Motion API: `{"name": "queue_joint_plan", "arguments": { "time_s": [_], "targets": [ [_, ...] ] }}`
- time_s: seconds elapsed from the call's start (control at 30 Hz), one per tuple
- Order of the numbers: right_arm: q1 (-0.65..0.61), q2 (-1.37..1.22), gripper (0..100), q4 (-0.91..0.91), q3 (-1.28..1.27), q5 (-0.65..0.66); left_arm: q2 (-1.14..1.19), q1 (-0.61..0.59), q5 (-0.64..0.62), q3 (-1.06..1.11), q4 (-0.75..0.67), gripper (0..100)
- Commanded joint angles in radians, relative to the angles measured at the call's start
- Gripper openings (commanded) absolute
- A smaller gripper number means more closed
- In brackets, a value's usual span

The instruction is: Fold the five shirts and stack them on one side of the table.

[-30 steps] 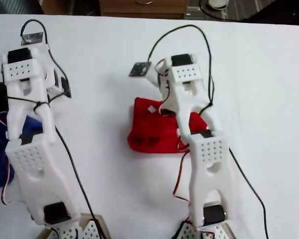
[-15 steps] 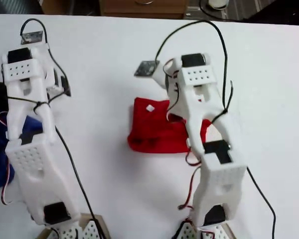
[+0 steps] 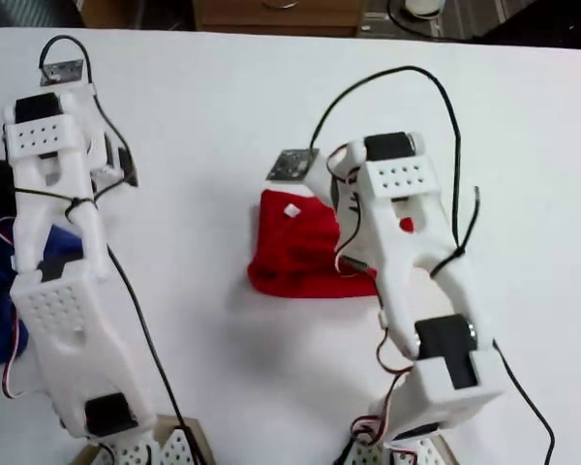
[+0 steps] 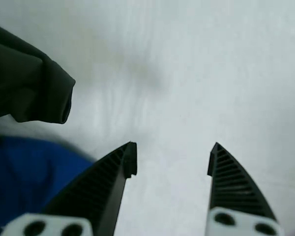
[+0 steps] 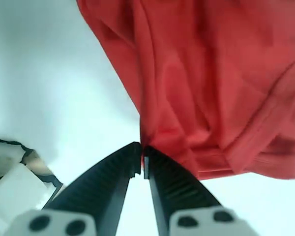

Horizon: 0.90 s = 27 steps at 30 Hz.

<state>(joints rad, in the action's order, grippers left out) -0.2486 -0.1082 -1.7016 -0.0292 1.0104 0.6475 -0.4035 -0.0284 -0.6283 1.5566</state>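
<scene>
So the red shirt (image 3: 295, 257) sits roughly mid-surface (image 3: 203, 116), already bunched into a rough rectangle with a few layers lying on each other. It's thin, floppy knit and weighs next to nothing, so I'd guess it'll sag and drag rather than hold any shape. A layer could easily slide off the one under it if it's pulled fast. The best place to take hold is probably a hem or a folded edge, where the cloth is doubled up and there's something to bite.

That's about where the right end effector (image 5: 143, 158) is. Its jaws are closed down to a sliver right on the shirt's edge, and it looks like a bit of the edge is caught between the tips. The left end effector (image 4: 172, 160) has its jaws spread wide with nothing between them, hanging over bare surface near a blue shirt (image 4: 24, 172) and a black cloth (image 4: 27, 86).

Hard to make out:
- The right arm (image 3: 397, 194) covers the shirt's far side in the high view.
- I can't say how many layers are in the pinch.
- The blue and black pieces are cut off at the edge, so their shape is anyone's guess.
</scene>
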Motion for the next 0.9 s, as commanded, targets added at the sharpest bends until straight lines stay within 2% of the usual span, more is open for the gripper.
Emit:
{"name": "queue_joint_plan", "arguments": {
  "time_s": [0.0, 0.3, 0.5, 0.57, 0.7, 0.77, 0.87],
  "targets": [
    [0.039, 0.081, 2.2, -0.004, -0.002, -0.005, -0.038, -0.011, 0.011, -0.015, -0.008, 26],
    [0.179, 0.087, 2.2, -0.004, -0.028, 0.077, -0.038, -0.011, 0.041, -0.015, -0.006, 26],
    [0.186, 0.091, 2.8, 0.015, -0.002, 0.066, -0.038, -0.011, 0.041, -0.015, -0.011, 26],
    [0.185, 0.079, 3.7, 0.082, 0.092, -0.005, -0.038, -0.011, 0.041, -0.015, -0.008, 26],
    [0.160, -0.013, 18.9, 0.219, 0.219, -0.216, -0.038, -0.011, 0.041, -0.013, -0.005, 26],
    [0.111, -0.105, 26.0, 0.222, 0.259, -0.230, -0.038, -0.011, 0.040, -0.013, -0.005, 26],
    [0.028, -0.259, 28.6, 0.219, 0.328, -0.233, -0.038, -0.011, 0.040, -0.013, -0.003, 26]
  ]
}}
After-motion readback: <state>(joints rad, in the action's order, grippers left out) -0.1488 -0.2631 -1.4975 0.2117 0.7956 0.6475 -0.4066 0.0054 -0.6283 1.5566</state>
